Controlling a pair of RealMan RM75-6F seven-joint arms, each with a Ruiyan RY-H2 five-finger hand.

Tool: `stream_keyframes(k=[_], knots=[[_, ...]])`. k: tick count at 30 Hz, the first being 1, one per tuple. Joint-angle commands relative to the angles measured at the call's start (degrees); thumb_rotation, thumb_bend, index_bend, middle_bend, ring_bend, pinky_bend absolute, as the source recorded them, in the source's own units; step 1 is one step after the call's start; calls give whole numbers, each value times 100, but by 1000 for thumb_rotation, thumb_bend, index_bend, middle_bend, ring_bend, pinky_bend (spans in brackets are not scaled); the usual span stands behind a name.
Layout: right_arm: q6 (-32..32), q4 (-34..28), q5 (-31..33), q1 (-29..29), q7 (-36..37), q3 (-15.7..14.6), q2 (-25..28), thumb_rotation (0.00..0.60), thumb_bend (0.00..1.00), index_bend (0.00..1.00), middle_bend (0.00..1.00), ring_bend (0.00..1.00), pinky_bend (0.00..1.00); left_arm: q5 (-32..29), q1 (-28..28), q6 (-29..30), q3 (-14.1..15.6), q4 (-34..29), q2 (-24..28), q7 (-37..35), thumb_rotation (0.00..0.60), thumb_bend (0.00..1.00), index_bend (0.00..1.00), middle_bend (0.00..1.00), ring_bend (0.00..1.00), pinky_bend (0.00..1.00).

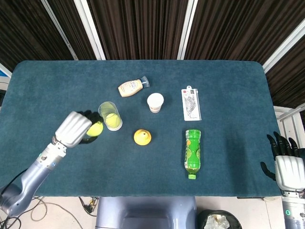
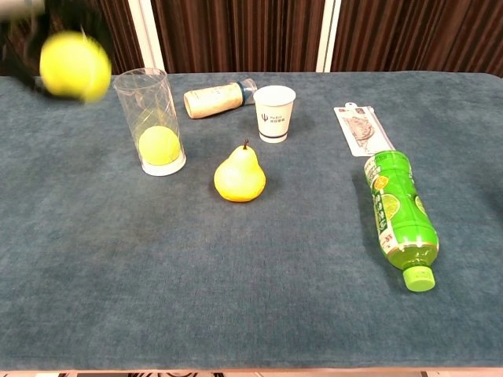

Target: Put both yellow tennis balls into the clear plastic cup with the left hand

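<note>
My left hand (image 1: 74, 129) holds a yellow tennis ball (image 1: 95, 129) up in the air, just left of the clear plastic cup (image 1: 109, 115). In the chest view the held ball (image 2: 75, 66) is blurred at the top left, level with the rim of the cup (image 2: 150, 118), and the left hand (image 2: 31, 23) shows only as a dark blur around it. A second yellow tennis ball (image 2: 159, 145) lies at the bottom of the upright cup. My right hand (image 1: 286, 164) hangs off the table's right edge, fingers apart, holding nothing.
A yellow pear (image 2: 240, 177) stands right of the cup. Behind it are a lying sauce bottle (image 2: 214, 100) and a white paper cup (image 2: 274, 113). A green bottle (image 2: 399, 214) lies at the right, with a flat packet (image 2: 361, 129) behind it.
</note>
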Motion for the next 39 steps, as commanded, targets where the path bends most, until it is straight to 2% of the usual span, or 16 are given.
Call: stream_keyframes(k=[1, 4, 7, 12, 16, 21, 26, 29, 34, 39], knots=[[-10, 10, 11, 2, -8, -1, -9, 600, 340, 119, 75, 121, 87, -693, -318, -158, -483, -370, 162, 296, 600, 347, 457, 521, 438, 635], [-43, 28, 29, 11, -13, -4, -20, 600, 340, 119, 75, 121, 87, -1174, -566, -356, -686, -327, 104, 640, 600, 345, 457, 517, 438, 633], [-64, 40, 34, 16, -16, -11, -25, 600, 340, 118, 75, 121, 87, -1790, -873, -466, -792, -165, -116, 1352, 600, 344, 456, 511, 438, 632], [-66, 60, 41, 19, -30, -7, -38, 600, 339, 119, 75, 121, 87, -2523, -1244, -346, -838, 59, -607, 2186, 600, 342, 456, 509, 437, 631], [-58, 61, 37, 18, -29, -5, -37, 600, 340, 119, 75, 121, 87, -2885, -1425, -194, -804, 316, -917, 2634, 600, 340, 456, 508, 437, 631], [-60, 71, 47, 19, -17, 2, -34, 600, 340, 118, 75, 121, 87, -3269, -1546, -154, -789, 523, -1158, 2805, 600, 337, 455, 503, 437, 631], [-54, 74, 54, 16, -13, 8, -33, 600, 339, 118, 75, 121, 87, -3385, -1604, -176, -706, 670, -1256, 2837, 600, 319, 454, 499, 433, 631], [-58, 75, 53, 18, -11, 6, -36, 600, 340, 119, 75, 121, 87, -3437, -1619, -183, -682, 681, -1269, 2828, 600, 275, 449, 487, 428, 630], [-48, 57, 42, 13, 3, 3, -32, 600, 340, 119, 75, 121, 87, -3546, -1631, -204, -628, 643, -1200, 2872, 600, 103, 406, 415, 393, 627], [-45, 44, 51, 9, 3, 6, -23, 600, 340, 119, 75, 121, 87, -3812, -1657, -208, -620, 531, -1107, 2951, 600, 8, 345, 288, 280, 535]])
